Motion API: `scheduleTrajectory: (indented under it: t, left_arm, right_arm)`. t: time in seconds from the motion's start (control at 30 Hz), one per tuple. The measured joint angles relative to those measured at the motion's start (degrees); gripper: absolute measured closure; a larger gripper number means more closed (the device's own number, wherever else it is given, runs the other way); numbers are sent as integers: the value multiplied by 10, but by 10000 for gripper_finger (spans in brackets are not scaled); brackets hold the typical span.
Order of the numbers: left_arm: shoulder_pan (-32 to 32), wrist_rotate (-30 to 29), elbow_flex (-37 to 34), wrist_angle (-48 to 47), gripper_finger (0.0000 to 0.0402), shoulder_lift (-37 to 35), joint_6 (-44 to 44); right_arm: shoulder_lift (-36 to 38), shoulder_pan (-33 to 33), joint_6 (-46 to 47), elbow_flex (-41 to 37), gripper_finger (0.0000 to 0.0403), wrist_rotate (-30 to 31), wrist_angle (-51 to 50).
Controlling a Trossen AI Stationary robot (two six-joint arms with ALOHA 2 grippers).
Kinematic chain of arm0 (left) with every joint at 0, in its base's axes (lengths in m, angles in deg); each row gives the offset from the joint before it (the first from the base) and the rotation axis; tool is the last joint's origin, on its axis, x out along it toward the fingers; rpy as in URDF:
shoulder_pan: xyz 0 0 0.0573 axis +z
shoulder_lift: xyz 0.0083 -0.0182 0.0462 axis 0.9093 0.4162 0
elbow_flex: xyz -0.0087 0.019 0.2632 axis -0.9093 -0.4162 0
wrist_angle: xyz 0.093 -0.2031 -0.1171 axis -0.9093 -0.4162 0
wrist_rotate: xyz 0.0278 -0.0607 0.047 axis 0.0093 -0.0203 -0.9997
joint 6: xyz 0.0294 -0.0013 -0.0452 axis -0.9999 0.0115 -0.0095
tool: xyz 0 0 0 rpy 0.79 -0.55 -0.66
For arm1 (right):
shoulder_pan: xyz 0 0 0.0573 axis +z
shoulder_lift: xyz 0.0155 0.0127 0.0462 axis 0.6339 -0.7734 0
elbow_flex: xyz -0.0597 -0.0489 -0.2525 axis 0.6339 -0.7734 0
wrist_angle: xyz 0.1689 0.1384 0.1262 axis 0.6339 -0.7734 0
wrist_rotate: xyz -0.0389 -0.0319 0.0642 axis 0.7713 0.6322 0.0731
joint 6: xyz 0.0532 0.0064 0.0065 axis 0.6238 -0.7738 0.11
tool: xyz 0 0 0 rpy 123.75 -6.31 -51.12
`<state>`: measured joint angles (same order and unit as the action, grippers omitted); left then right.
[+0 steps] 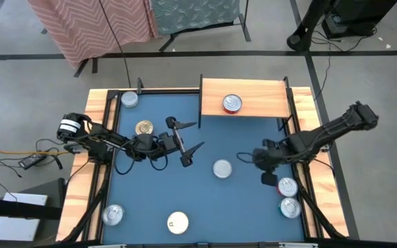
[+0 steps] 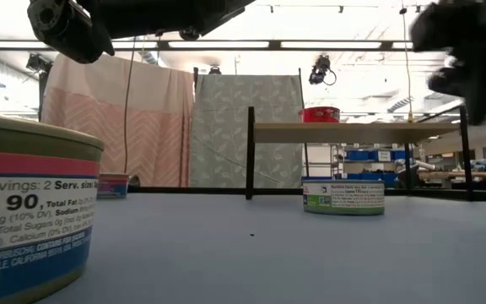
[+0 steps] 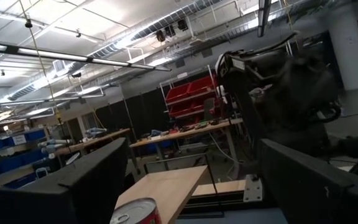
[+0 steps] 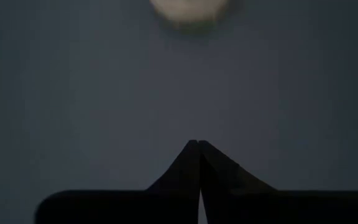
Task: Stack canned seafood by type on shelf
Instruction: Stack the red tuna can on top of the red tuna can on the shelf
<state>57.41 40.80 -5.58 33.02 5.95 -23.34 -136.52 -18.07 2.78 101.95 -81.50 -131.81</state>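
Around the silver-lidded tin [image 1: 222,168] at mid-table, bare blue table [image 1: 205,203] lies open toward the front. My left gripper [image 1: 185,141] stands beside it; my right gripper [image 1: 262,167] blocks the opposite side.

Two dark jointed robot arms, matte black for the most part.
The left arm [image 1: 102,141] carries a white-labelled cylindrical joint and loose black cables; its gripper [image 1: 187,143] has long tapering black fingers. The right arm [image 1: 329,131] is bulkier, with black wedge-shaped fingertips [image 4: 185,168].
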Motion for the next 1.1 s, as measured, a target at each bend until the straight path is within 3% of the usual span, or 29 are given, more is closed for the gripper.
scheduleTrajectory:
  t: [0.23,0.47,0.63,0.8,1.1]
  left_arm:
    - [0,0,0,-10,39,0,0]
    - [0,0,0,-9,39,0,0]
    - [0,0,0,-9,39,0,0]
    - [0,0,0,-9,39,0,0]
    - [0,-5,0,-7,39,0,1]
  right_arm:
    - [5,66,132,0,384,-67,-33]
    - [5,172,255,0,395,-48,-52]
    - [7,211,307,0,398,-59,-89]
    - [16,238,355,-37,398,-70,-68]
    - [18,255,378,-127,400,-68,54]
